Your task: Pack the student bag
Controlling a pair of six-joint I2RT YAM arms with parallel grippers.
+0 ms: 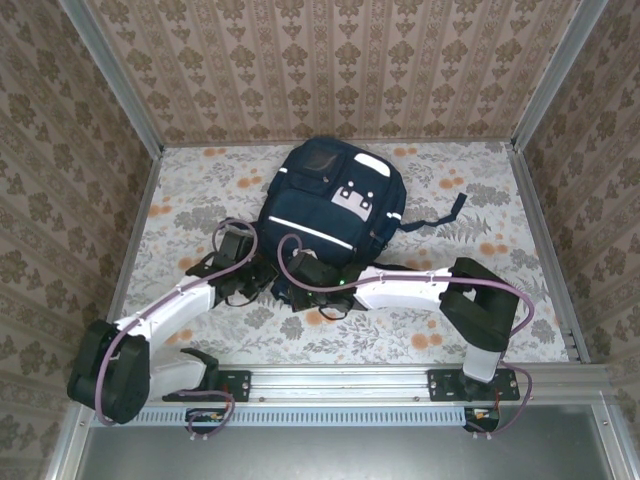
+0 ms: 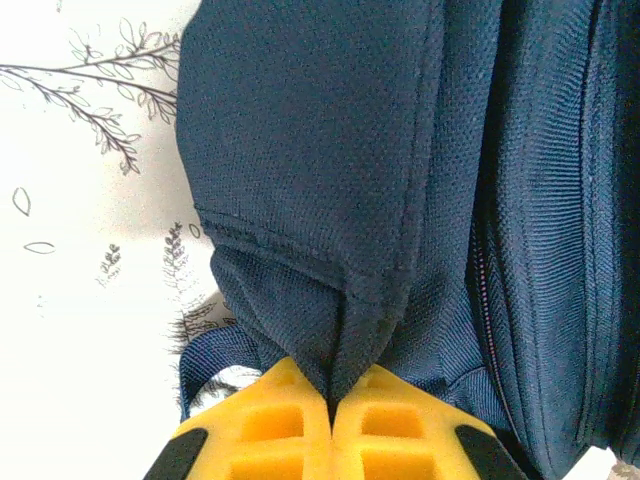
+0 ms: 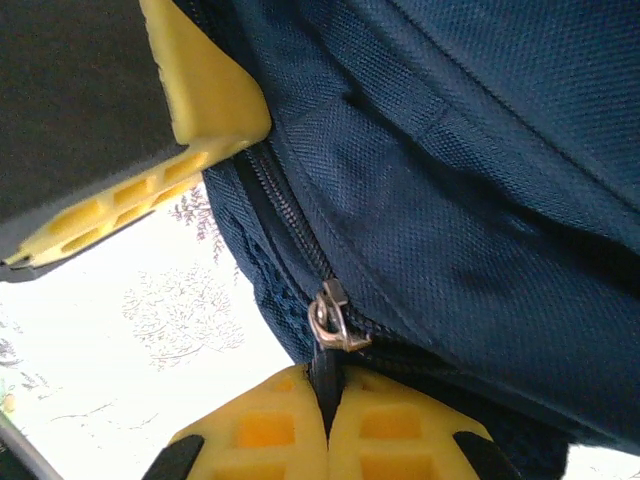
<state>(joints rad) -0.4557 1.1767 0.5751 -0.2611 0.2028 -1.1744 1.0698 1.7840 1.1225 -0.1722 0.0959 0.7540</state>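
Observation:
The student bag (image 1: pixel 330 195) is a navy backpack with white stripes, lying flat in the middle of the flowered table. Both grippers meet at its near edge. My left gripper (image 1: pixel 260 280) (image 2: pixel 335 388) is shut, its yellow fingers pinching a fold of the bag's navy fabric (image 2: pixel 360 300). A dark strap loop (image 2: pixel 205 355) lies just left of it. My right gripper (image 1: pixel 292 278) (image 3: pixel 325 385) is shut on the black pull tab hanging from the silver zipper slider (image 3: pixel 335 320). The zipper track (image 3: pixel 280 205) runs up and left from there.
The left gripper's yellow finger (image 3: pixel 205 95) sits close above the zipper in the right wrist view. A loose strap (image 1: pixel 440 215) trails from the bag's right side. Patterned walls and metal rails (image 1: pixel 135 230) enclose the table on three sides.

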